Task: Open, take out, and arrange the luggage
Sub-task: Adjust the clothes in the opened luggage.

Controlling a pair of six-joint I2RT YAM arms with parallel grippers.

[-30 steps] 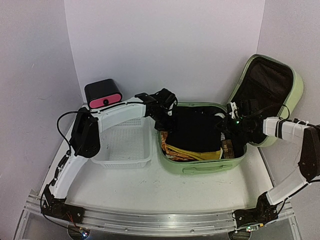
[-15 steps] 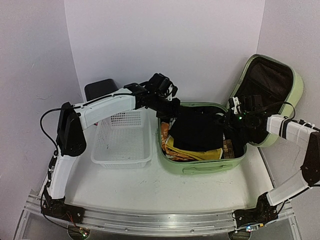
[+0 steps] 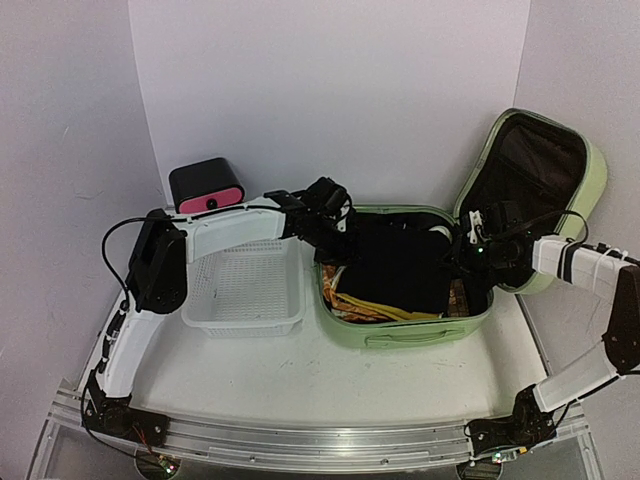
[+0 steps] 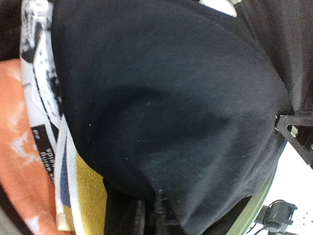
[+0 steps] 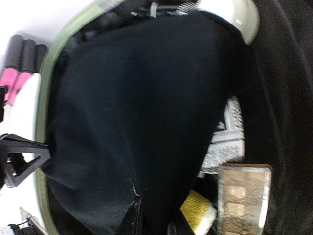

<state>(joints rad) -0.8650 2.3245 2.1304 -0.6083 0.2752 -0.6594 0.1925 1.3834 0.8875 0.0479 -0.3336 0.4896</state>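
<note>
The luggage [image 3: 405, 338] lies open on the table [image 3: 300, 390], its lid tilted back at 2 o'clock; inside, a black cloth [image 3: 395, 262] covers yellow-orange fabric [image 3: 380, 308]; the left hand [image 3: 335, 243] and right hand [image 3: 466, 252] are clenched on the cloth at 9 and 3 o'clock; a white basket [image 3: 240, 322] sits at the luggage's 9 o'clock

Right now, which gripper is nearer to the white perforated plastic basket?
Left. The left gripper is over the left edge of the light-green hard-shell suitcase, just beside the far right corner of the basket; the right gripper is at the suitcase's right side.
</note>
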